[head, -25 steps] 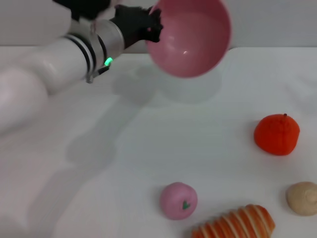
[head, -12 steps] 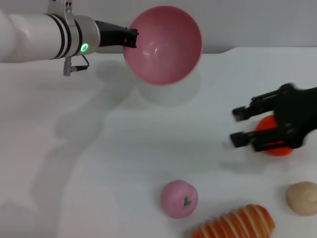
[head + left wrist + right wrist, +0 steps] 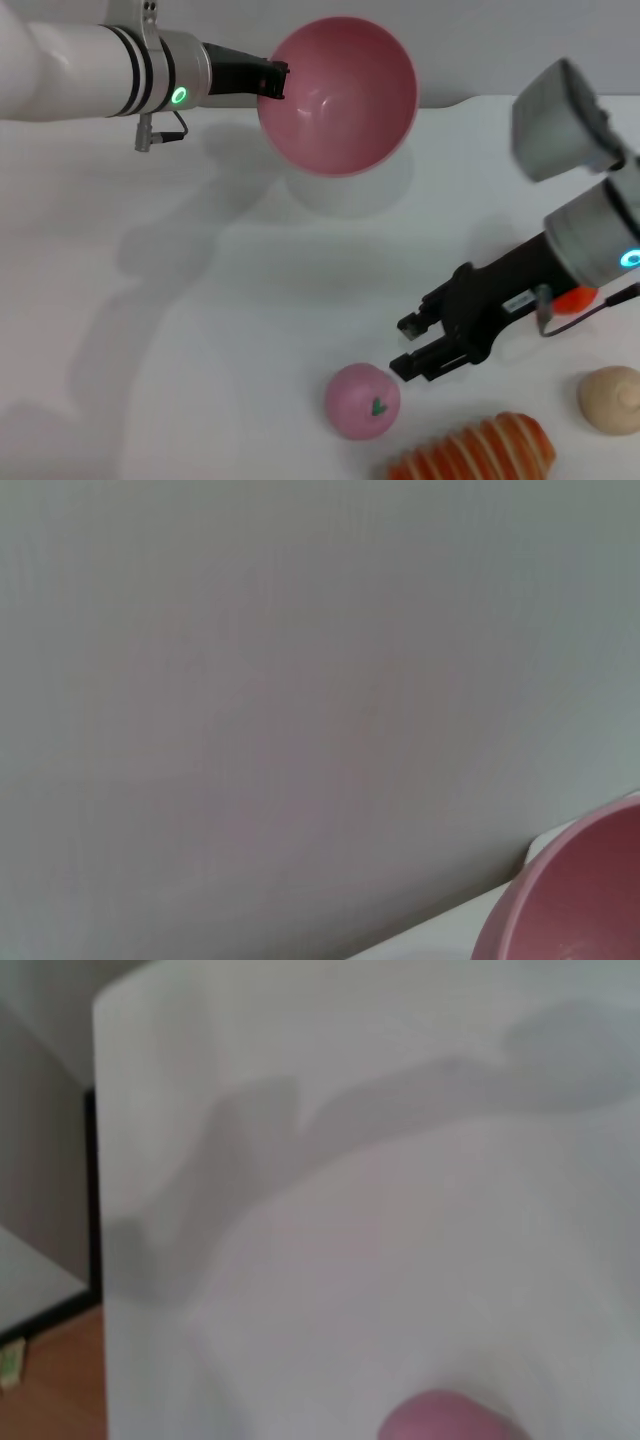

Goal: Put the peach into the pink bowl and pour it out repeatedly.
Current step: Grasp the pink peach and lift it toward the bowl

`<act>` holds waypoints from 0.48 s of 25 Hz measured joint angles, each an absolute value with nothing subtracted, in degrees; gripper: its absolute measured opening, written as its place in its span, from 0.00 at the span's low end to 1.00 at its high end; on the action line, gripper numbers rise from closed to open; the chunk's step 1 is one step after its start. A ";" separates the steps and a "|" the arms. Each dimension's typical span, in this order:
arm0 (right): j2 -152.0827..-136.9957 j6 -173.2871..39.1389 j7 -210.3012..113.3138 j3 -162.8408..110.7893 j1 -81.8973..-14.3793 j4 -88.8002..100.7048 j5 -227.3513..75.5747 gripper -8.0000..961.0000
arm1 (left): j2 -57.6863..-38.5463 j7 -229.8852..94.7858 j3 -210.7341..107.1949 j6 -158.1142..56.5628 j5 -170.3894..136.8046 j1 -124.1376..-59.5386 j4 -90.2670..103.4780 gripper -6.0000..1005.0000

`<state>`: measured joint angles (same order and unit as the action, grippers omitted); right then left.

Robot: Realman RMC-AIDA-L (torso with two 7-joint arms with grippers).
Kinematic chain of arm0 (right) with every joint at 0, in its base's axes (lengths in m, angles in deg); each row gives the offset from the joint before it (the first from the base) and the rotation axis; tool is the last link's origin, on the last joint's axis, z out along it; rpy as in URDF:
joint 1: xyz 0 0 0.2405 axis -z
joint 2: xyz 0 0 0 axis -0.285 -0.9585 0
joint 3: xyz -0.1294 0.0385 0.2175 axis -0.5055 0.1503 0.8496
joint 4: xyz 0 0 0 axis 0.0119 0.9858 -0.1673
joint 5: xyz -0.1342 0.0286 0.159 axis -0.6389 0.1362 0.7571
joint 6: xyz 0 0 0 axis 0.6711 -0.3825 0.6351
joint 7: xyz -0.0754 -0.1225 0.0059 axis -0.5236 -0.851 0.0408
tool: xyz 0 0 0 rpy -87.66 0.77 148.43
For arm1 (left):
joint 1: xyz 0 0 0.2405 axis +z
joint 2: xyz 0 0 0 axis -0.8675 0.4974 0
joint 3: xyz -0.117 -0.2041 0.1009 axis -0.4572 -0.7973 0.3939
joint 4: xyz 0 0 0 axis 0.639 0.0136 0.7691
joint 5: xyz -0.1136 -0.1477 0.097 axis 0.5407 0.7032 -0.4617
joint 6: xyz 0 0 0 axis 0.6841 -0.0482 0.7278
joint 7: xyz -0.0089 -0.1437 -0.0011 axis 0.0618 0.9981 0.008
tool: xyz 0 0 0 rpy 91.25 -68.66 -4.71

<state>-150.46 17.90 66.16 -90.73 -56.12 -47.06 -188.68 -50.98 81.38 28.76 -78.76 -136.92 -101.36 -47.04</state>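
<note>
Two grippers: left gripper (image 3: 270, 80) clamped on pink bowl's (image 3: 338, 95) rim, raised above white table (image 3: 200, 330); right gripper (image 3: 412, 345) spread open, empty, just beside peach (image 3: 361, 402), itself well apart from bowl.

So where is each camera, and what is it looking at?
Head view: on the robot's head, looking down at the table; shows the left gripper holding the bowl up and the open right gripper near the peach.
Left wrist view: on the left arm, facing the wall; only the bowl's rim shows, no gripper.
Right wrist view: on the right arm, facing the table; the peach peeks in.
Shared: bowl in head and left wrist views; peach in head and right wrist views.
</note>
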 joint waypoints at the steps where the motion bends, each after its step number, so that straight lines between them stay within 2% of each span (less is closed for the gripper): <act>1: -150.50 16.70 66.36 -92.25 -56.17 -46.68 -188.70 0.49 | -51.00 81.38 28.76 -78.76 -136.93 -101.38 -47.04 0.04; 12: -150.85 7.17 66.85 -101.04 -57.52 -40.75 -187.51 0.48 | -51.12 81.37 28.77 -78.58 -137.01 -101.53 -46.98 0.04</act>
<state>-150.85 7.17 66.85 -101.04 -57.52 -40.75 -187.51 -51.12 81.37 28.77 -78.58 -137.01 -101.53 -46.98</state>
